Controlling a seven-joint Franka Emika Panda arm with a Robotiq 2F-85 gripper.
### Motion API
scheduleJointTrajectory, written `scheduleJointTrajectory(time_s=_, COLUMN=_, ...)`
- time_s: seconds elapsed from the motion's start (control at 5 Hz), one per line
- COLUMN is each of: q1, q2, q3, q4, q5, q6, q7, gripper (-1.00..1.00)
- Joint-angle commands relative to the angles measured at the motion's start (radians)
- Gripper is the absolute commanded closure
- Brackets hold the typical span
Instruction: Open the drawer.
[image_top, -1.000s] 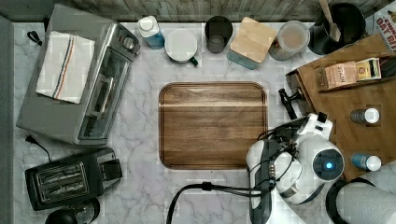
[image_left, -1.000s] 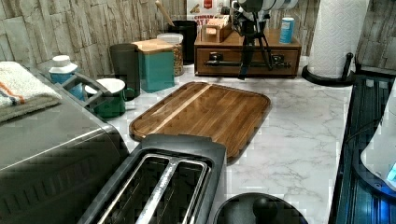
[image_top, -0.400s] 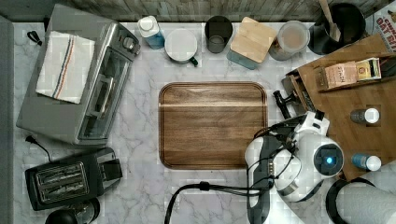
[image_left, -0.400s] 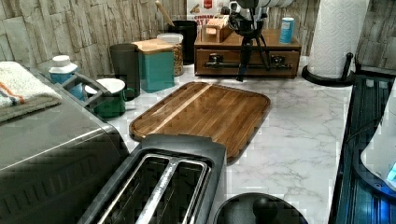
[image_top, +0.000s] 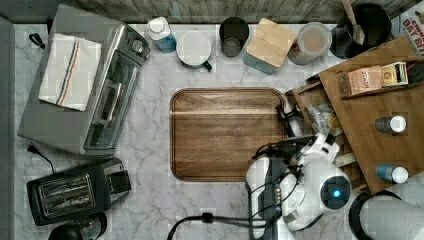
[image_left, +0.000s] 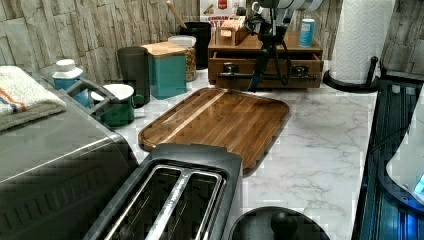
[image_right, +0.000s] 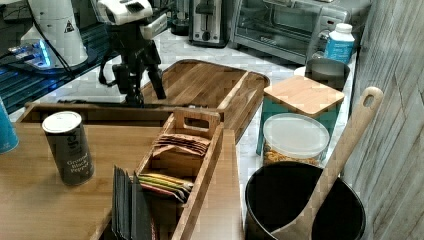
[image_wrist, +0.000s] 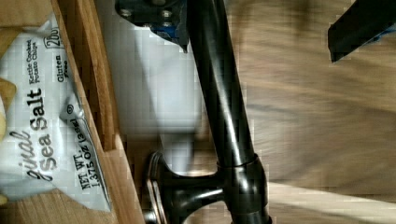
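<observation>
The drawer is sitting partly pulled out of a wooden cabinet at the top view's right, its front edging over the cutting board. The arm's white body is covering much of the drawer from above. A chip bag is lying inside. The gripper is reaching straight down at the black bar handle, fingers spread apart, one on each side of the bar. A paper towel roll is standing nearby.

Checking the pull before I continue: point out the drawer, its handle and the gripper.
drawer (image_left: 265, 65): left view, wooden front panel.
handle (image_wrist: 219, 93): wrist view, middle of the black bar.
gripper (image_right: 146, 89): right view, between the fingertips.
</observation>
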Motion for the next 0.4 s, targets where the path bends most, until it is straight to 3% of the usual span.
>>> scheduleJointTrajectory(time_s=0.2, q1=0.149, q2=-0.171, q3=0.352, q4=-0.323, q5=0.138, q6=-0.1, q7=0.074, gripper=-1.0)
scheduleJointTrajectory(time_s=0.4, q1=0.225, q2=-0.211, q3=0.354, q4=-0.36, q5=0.162, q6=-0.074, q7=0.158, gripper=-1.0)
